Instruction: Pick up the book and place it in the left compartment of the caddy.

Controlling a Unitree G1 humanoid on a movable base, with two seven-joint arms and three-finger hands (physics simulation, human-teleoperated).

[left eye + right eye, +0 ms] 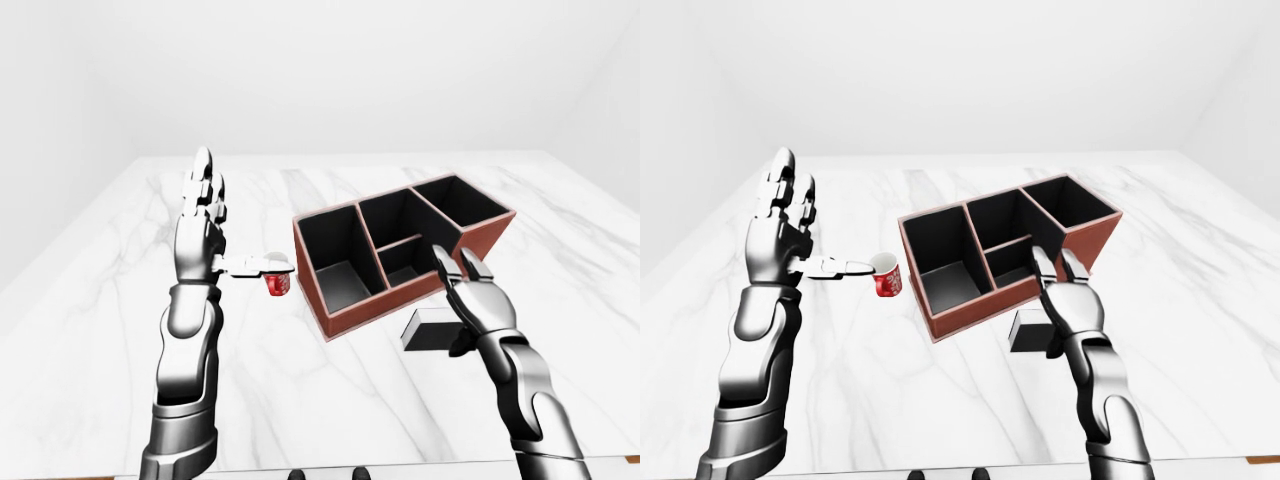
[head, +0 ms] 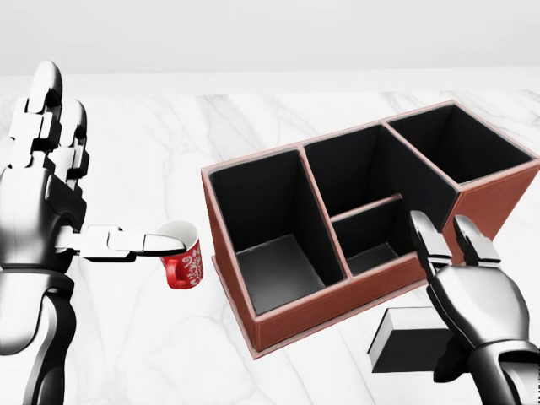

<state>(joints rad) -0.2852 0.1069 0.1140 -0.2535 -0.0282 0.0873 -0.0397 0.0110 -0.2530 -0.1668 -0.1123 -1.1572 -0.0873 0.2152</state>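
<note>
The book (image 2: 403,342), dark with a white page edge, lies flat on the marble table (image 2: 152,337) at the bottom right of the head view, just below the caddy's near wall. My right hand (image 2: 460,291) hovers over the book's right half, open, its fingers (image 2: 426,240) pointing up toward the caddy and its thumb down by the book's edge. The red-brown caddy (image 2: 321,305) has black compartments; its large left compartment (image 2: 274,253) holds nothing. My left hand (image 2: 59,194) is raised at the left, open, with its thumb stretched to the rim of a red mug (image 2: 181,263).
The red mug stands just left of the caddy's left wall. The caddy also has two middle compartments (image 2: 367,240) and a right one (image 2: 460,143). Bare marble spreads around, seen widely in the left-eye view; the table's edges (image 1: 60,260) lie far off.
</note>
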